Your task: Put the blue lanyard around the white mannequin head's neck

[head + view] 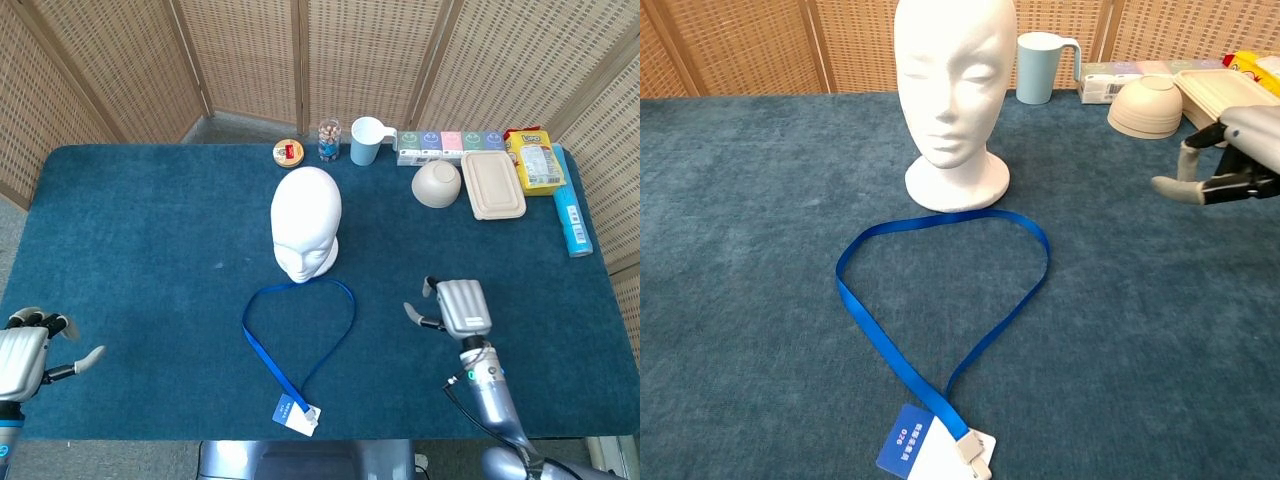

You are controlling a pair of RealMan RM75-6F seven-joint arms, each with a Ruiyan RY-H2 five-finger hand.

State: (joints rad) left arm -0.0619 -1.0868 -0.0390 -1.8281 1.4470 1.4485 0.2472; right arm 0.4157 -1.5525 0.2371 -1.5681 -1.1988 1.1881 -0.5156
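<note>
right now the white mannequin head [305, 224] stands upright near the middle of the blue-carpeted surface [140, 240], face toward the robot. the blue lanyard [296, 330] lies flat in an open loop just in front of the head's base, its far curve close to the base, not around the neck; the two strap ends run together to a badge card [932, 451] by the near edge. the right hand [455, 307] hovers over the surface to the right of the loop, apart from it, fingers spread and holding nothing. the left hand [30, 355] sits at the near left corner, well away from the lanyard, fingers apart and empty too. along the far edge sit a small round tin [288, 153], a clear jar [329, 140], a light blue mug [367, 140], a row of small cartons [450, 143], an upturned beige bowl [436, 184], a lidded beige container [493, 184], a yellow snack packet [534, 159] and a blue tube [572, 222].
</note>
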